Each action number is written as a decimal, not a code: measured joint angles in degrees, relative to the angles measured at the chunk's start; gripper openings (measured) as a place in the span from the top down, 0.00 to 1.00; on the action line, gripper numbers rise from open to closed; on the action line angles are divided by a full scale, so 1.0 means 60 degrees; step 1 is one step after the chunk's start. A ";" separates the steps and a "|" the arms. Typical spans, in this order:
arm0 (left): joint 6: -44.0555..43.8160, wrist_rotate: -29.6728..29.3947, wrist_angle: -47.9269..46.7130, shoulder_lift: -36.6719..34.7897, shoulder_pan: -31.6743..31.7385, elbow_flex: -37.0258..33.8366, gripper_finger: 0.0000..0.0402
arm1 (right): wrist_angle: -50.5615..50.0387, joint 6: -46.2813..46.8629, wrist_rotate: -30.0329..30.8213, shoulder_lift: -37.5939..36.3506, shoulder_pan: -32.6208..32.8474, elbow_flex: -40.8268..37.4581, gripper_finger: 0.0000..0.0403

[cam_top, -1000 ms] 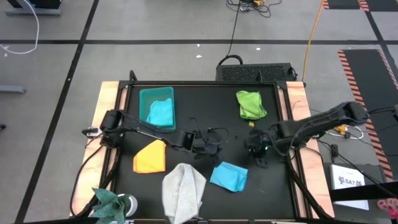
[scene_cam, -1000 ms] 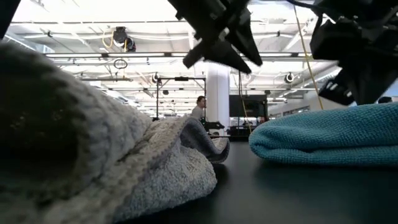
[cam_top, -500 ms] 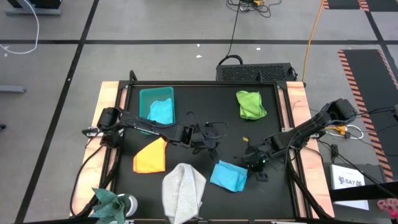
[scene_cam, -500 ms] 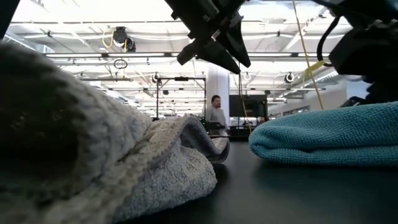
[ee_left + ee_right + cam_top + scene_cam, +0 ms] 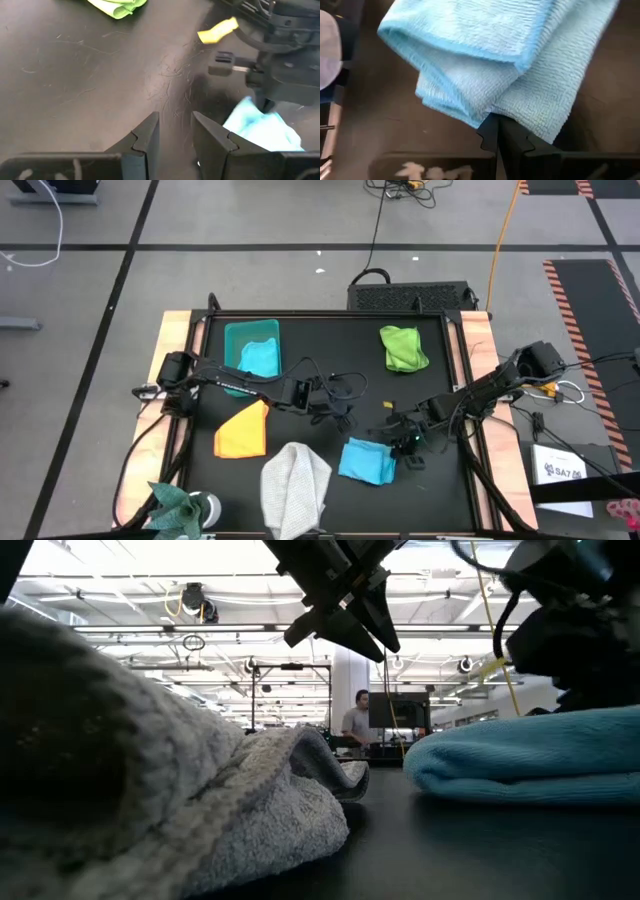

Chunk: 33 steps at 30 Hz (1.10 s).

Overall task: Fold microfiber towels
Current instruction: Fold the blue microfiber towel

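Note:
The light blue towel (image 5: 366, 461) lies folded on the black table, near the middle right. My right gripper (image 5: 404, 440) is low at its far right edge and shut on it. My left gripper (image 5: 338, 402) hangs open and empty above the bare table left of that, clear of the surface in the low view (image 5: 345, 625). The light grey towel (image 5: 296, 488) lies bunched at the near edge and the orange-yellow towel (image 5: 243, 431) lies flat at the left. The lime green towel (image 5: 403, 347) lies at the far right. A blue-teal towel (image 5: 260, 361) lies in the bin. My right gripper has the light blue towel's edge (image 5: 490, 111) between its shut fingertips (image 5: 489, 131), on the towel's far right side. The fingers slant down from the table's right. One layer or several, I cannot tell. The towel lies on the table, folded over itself.
The rigid teal bin (image 5: 231, 340) stands at the far left. A small yellow tag is on my right gripper. A dark green towel lies crumpled at the near left corner. A person stands far off in the room (image 5: 360, 720).
My right gripper has gone toward the table's near edge and left, and down to the light blue towel's edge. My left gripper has shifted only slightly. The person in the room behind has walked toward the right.

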 joint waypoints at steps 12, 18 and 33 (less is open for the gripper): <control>0.0019 0.0136 -0.0014 0.0000 -0.0007 0.0000 0.72 | -0.0315 -0.2309 0.1914 -0.0018 -0.1553 0.0011 1.00; 0.0034 0.0141 -0.0018 0.0000 -0.0006 0.0000 0.72 | -0.0104 -0.3737 0.3047 -0.0018 -0.2877 0.0011 1.00; 0.0419 0.0492 -0.0580 0.0000 0.0056 0.0000 0.72 | -0.0636 -0.5853 0.3006 -0.0611 -0.4752 0.1267 1.00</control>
